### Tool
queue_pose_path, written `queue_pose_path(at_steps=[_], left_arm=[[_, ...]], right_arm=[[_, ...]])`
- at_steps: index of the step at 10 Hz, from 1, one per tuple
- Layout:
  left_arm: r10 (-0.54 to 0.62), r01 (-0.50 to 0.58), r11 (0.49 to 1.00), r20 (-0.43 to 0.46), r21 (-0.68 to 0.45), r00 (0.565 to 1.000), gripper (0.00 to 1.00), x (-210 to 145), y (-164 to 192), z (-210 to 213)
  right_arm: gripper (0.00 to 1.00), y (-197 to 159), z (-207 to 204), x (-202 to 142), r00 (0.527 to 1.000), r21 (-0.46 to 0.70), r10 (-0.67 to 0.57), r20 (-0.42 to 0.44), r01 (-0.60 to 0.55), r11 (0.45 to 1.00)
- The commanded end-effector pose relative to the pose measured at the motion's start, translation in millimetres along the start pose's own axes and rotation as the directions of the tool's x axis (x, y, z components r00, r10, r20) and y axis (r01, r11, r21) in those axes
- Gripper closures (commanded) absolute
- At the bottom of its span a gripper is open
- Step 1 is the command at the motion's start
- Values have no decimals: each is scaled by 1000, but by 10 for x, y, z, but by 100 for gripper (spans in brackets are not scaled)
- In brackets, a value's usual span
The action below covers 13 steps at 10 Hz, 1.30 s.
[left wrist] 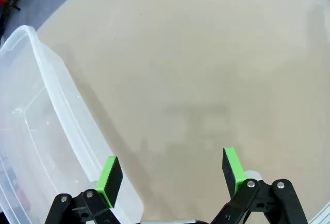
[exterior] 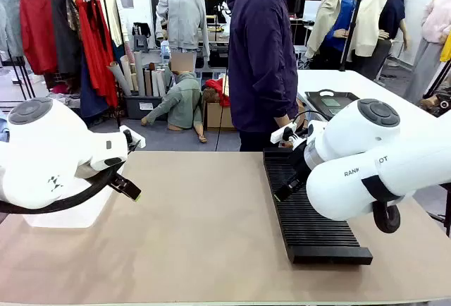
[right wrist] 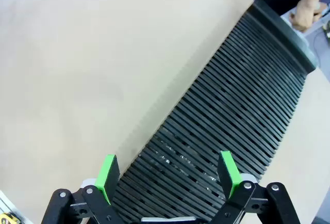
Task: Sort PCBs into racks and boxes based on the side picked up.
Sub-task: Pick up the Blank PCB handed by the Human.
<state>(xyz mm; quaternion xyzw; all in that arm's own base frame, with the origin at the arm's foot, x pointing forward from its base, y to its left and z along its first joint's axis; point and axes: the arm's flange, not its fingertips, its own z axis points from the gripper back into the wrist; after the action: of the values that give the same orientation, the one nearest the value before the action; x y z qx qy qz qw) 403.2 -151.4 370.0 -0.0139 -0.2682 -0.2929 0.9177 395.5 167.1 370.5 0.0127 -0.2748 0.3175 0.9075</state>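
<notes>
Tan table (exterior: 211, 242), one rack (exterior: 310, 214), one box (left wrist: 31, 131)

Rack (exterior: 313, 214) on table (exterior: 204, 235) at right, box (left wrist: 46, 110) at left — person (exterior: 261, 59) behind far edge.

The beige tabletop (exterior: 211, 242) looks matt and smooth (faintly mottled in the left wrist view). The clear translucent rectangular plastic tub (left wrist: 46, 110) is glossy, with soft highlights along its rim. The long black ribbed rack (right wrist: 227, 110) looks like matt plastic, its slats dull with a slight sheen. The white rounded arm shells (exterior: 49, 151) are smooth, semi-gloss plastic. The small bright-green pads (left wrist: 108, 181) appear matt and rubbery.
</notes>
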Motion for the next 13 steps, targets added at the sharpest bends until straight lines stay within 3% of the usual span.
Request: queue_pose_path(at_steps=[1,10,13], left_arm=[[0,0,1000,0,0,1000,0,1,0,1],[0,0,1000,0,0,1000,0,0,0,0],[14,-14,997,6,-78,1000,0,134,241,232]], right_arm=[[0,0,0,0,1000,0,0,0,0,1000],[0,1,0,0,1000,0,1,0,-1,1000],[0,-119,326,251,998,31,-27,53,25,999]])
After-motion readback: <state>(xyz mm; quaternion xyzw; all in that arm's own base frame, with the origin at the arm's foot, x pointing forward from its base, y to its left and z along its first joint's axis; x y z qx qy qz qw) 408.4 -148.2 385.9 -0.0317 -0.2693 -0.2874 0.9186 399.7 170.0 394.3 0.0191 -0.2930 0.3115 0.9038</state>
